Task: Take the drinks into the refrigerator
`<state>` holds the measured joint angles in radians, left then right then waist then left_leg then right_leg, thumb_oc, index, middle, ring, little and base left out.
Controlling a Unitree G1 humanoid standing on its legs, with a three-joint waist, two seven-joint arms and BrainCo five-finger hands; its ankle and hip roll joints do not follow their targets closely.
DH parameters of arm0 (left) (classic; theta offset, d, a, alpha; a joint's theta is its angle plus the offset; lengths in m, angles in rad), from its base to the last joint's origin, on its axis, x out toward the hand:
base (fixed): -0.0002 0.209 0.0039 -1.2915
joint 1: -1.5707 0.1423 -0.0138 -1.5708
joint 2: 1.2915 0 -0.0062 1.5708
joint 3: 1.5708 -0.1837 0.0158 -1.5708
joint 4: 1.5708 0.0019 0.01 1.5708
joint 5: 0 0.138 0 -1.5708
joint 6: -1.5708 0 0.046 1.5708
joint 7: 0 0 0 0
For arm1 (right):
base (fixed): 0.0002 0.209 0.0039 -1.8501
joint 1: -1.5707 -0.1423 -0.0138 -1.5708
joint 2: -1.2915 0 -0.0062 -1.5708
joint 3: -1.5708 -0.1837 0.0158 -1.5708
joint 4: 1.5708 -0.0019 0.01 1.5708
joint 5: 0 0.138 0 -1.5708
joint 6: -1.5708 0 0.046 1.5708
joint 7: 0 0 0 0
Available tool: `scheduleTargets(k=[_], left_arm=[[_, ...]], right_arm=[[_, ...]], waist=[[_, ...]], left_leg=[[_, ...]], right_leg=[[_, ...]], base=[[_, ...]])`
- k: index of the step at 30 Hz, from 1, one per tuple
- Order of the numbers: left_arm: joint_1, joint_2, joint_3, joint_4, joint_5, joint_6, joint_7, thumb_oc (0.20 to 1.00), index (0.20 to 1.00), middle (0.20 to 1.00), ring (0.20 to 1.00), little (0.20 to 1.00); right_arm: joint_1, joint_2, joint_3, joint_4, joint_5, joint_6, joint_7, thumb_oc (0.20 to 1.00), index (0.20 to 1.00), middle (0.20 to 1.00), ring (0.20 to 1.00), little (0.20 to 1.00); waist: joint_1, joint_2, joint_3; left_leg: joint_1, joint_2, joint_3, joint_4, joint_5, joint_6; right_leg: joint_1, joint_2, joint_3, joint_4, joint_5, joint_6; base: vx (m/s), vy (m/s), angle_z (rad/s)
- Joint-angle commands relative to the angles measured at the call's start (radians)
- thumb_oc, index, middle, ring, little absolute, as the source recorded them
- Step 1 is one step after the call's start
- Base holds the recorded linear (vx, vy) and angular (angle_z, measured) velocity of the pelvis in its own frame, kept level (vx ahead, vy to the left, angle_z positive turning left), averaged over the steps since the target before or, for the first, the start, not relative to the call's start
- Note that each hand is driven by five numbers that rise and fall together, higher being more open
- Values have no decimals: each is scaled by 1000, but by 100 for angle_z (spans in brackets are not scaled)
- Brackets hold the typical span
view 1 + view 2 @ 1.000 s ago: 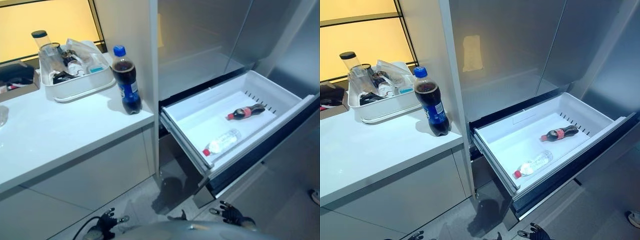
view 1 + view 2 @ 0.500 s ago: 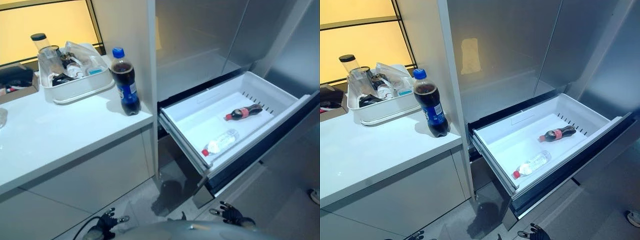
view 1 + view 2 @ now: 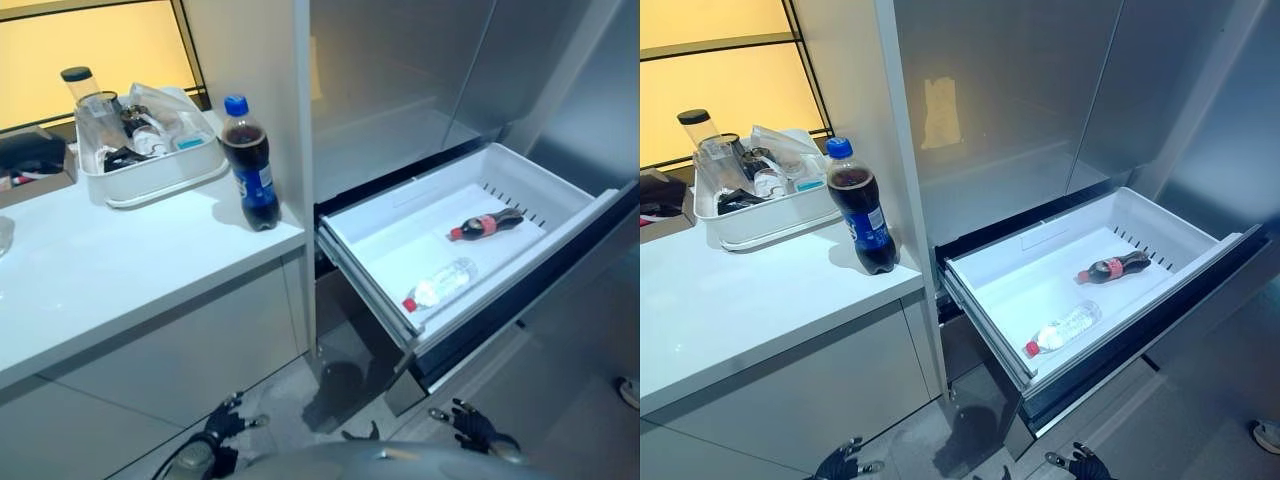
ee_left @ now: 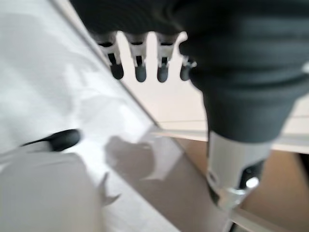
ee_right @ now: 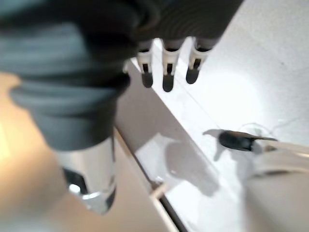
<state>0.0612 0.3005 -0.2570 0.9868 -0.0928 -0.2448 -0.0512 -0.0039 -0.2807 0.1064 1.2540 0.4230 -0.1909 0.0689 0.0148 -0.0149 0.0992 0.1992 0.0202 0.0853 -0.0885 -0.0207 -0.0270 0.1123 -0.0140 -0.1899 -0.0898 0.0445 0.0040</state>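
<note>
Standing upright near the right front corner of the white counter (image 3: 120,270), just beside the tall grey panel that bounds it, is a dark cola bottle with a blue cap and blue label (image 3: 250,165). It is well apart from both hands. Behind it, toward the counter's back edge, a white tub (image 3: 150,170) holds a jumble of small items and a clear container with a dark lid (image 3: 85,100). At the counter's back left corner lies a dark object (image 3: 30,155), too unclear to name.

To the right of the counter the refrigerator (image 3: 1040,100) has its lower drawer (image 3: 385,275) pulled out. Inside the white drawer lie two bottles on their sides: a small cola bottle with a red label (image 3: 490,223) toward the drawer's right rear, and a clear water bottle with a red cap (image 3: 440,283) nearer its front edge. The two are apart from each other.

The left hand (image 3: 222,430) hangs low by the floor below the counter's front edge, fingers relaxed and spread, grasping nothing; its wrist view shows the fingers (image 4: 139,65) straight in a row with nothing between them and the thumb. The right hand (image 3: 470,425) hangs low below the drawer's front, likewise loose and empty, its fingers (image 5: 166,72) extended in its own wrist view. Neither hand touches any bottle.
</note>
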Motion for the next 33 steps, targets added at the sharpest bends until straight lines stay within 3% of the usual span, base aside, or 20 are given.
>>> scheduleTargets(k=[1, 7, 12, 20, 23, 33], left_arm=[[-68, 41, -24, -170, -77, -65, -44, 1000, 1000, 1000, 1000, 1000], [-94, 105, -60, -421, -189, -75, -117, 1000, 1000, 1000, 1000, 1000], [-131, 140, -71, -551, -227, -77, -149, 1000, 1000, 1000, 1000, 1000], [-177, 193, -58, -732, -311, -86, -198, 1000, 1000, 1000, 1000, 1000], [-188, 222, -29, -854, -383, -95, -243, 1000, 1000, 1000, 1000, 1000], [-189, 262, 58, -1064, -491, -108, -312, 1000, 1000, 1000, 1000, 1000]], right_arm=[[-89, -52, -70, -25, 122, -70, -41, 1000, 1000, 1000, 1000, 1000], [-103, -97, -183, -136, 211, -114, -96, 1000, 1000, 1000, 1000, 1000], [-103, -132, -256, -229, 194, -149, -159, 1000, 1000, 1000, 1000, 1000], [-116, -168, -345, -419, 107, -201, -278, 1000, 1000, 1000, 1000, 1000], [-113, -188, -385, -556, 5, -228, -338, 1000, 1000, 1000, 1000, 1000], [-111, -181, -438, -842, -159, -263, -384, 1000, 1000, 1000, 1000, 1000]], waist=[[2, -11, 7], [-17, -3, 5], [-31, 3, 4], [-48, 12, 0], [-53, 13, -3], [-50, 5, -6]], left_leg=[[-35, -5, -17, 1, -35, -5], [-28, -6, -3, 1, -46, -4], [-27, -9, 9, 1, -41, -1], [-13, -10, 28, 1, -53, 4], [-6, -11, 34, 1, -59, 8], [4, -7, 41, 1, -67, 10]], right_leg=[[-11, -72, 20, 48, 21, 112], [-13, -74, 31, 50, 23, 118], [-24, -79, 44, 55, 32, 120], [-25, -76, 66, 61, 33, 124], [-25, -75, 76, 60, 31, 126], [-17, -70, 92, 56, 28, 124]], base=[[4, -4, -10], [12, 4, -9], [-2, 16, -8], [25, 13, -9], [31, 19, -13], [13, 2, -4]])
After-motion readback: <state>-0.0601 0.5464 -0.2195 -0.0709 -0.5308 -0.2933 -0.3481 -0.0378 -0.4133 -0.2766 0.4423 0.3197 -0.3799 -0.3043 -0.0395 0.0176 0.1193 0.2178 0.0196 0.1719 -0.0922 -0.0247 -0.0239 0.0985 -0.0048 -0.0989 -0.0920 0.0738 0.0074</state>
